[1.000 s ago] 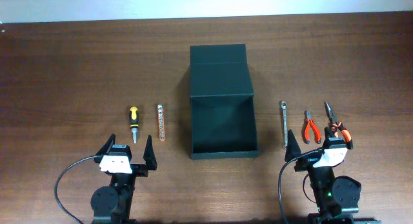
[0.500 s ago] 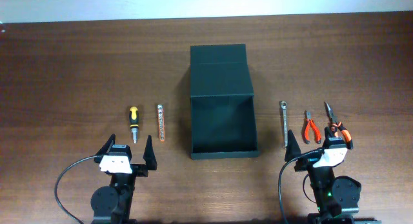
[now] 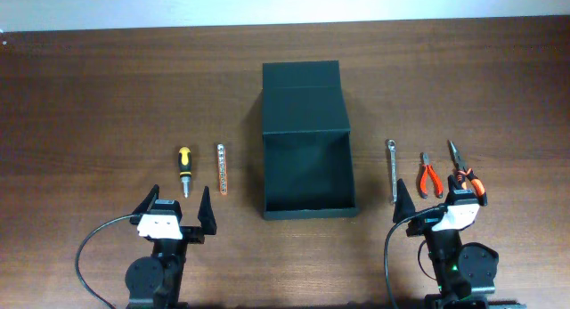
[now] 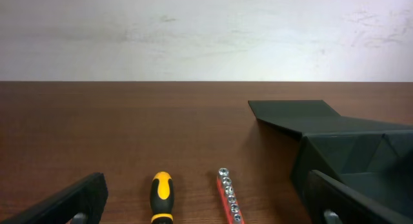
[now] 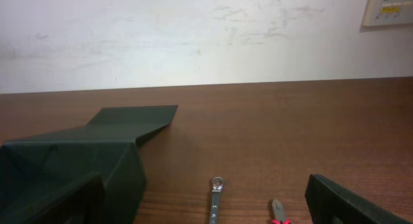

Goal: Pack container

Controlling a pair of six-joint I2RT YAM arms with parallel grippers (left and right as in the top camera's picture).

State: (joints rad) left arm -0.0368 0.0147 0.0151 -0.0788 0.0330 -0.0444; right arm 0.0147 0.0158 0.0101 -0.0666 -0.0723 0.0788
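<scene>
The container [image 3: 309,211] seems light, stiff thin board, best taken by a side wall or the lid edge; the left end effector [image 3: 177,202] and right end effector [image 3: 436,200] stand spread, empty.

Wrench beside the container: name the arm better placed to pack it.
Right. The wrench lies right of the container, just ahead of the right arm's fingers, which are open; the left arm's fingers sit beyond the container, by the screwdriver.
</scene>
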